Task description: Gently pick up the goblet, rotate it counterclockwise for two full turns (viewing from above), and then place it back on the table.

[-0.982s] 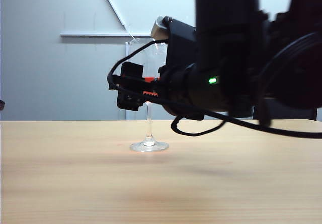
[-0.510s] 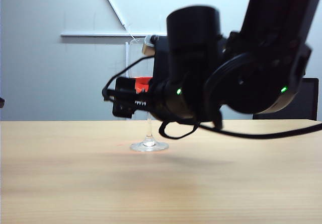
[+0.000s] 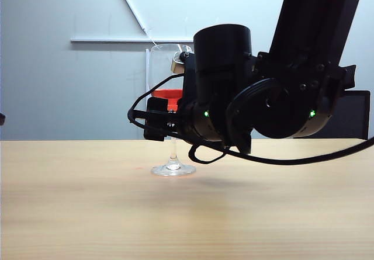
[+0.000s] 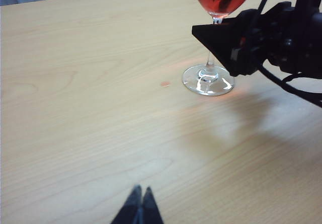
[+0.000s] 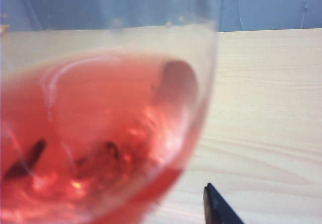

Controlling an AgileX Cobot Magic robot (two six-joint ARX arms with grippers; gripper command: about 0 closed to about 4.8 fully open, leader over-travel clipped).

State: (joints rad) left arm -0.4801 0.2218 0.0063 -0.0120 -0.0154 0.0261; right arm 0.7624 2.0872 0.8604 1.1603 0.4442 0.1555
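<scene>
Goblet [image 3: 171, 96] stem between right claw [image 3: 159, 125] jaws; left claw [image 4: 139, 207] apart.

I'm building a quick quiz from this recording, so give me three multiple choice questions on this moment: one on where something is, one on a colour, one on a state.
1. Where is the right gripper?
A. Flat on the table far from the glass
B. At the goblet's stem, just under the bowl
C. Above the goblet's rim

2. What colour is the liquid in the goblet?
A. Red-pink
B. Green
C. Clear

3. How does the goblet stand?
A. Tipped on its side
B. Lifted clear of the table
C. Upright, its foot on the table

Answers:
1 B: the exterior view shows the black fingers level with the top of the stem.
2 A: the right wrist view fills with red-pink liquid.
3 C: the left wrist view shows the round foot flat on the wood.

The left gripper is apart from the glass, shut.
</scene>
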